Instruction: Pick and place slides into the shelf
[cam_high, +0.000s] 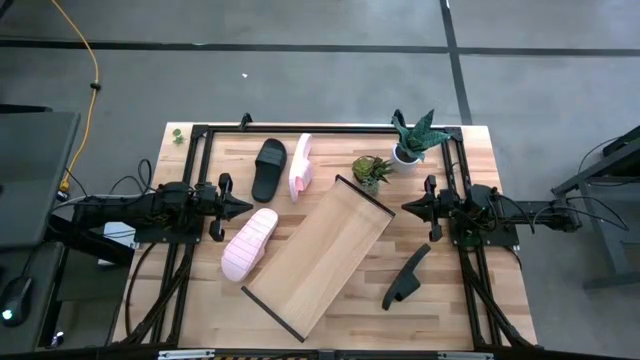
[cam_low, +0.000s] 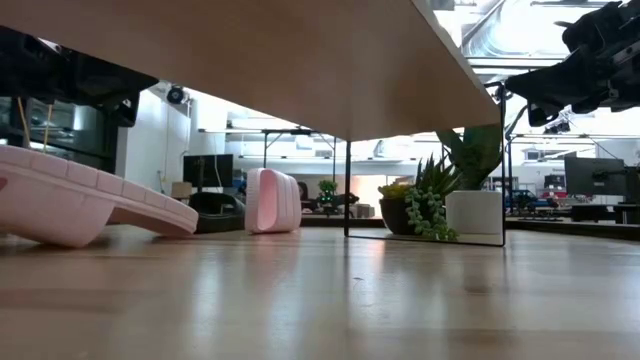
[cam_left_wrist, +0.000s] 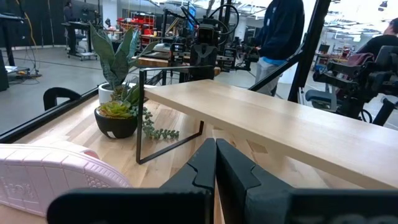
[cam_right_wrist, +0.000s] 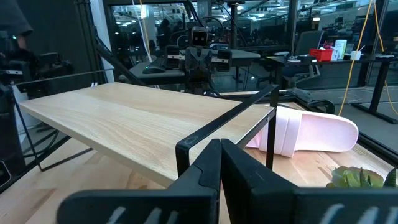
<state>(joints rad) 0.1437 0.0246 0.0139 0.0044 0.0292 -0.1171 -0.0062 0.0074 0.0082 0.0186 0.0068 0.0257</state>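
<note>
The shelf (cam_high: 320, 255), a light-wood board on a thin black frame, stands askew at the table's middle. One pink slide (cam_high: 250, 243) lies sole up beside its left edge, toe end raised in the low view (cam_low: 70, 200). The other pink slide (cam_high: 300, 167) stands on its side near the far edge, next to a black slide (cam_high: 269, 169) lying flat. A second black slide (cam_high: 405, 277) rests on its side right of the shelf. My left gripper (cam_high: 245, 208) hovers shut at the table's left, my right gripper (cam_high: 407, 207) shut at the right, both touching nothing.
Two potted plants stand at the far right: a small succulent in a dark pot (cam_high: 371, 172) and a taller one in a white pot (cam_high: 412, 140). A black frame (cam_high: 320, 129) rims the table. People show in the room beyond (cam_left_wrist: 283, 37).
</note>
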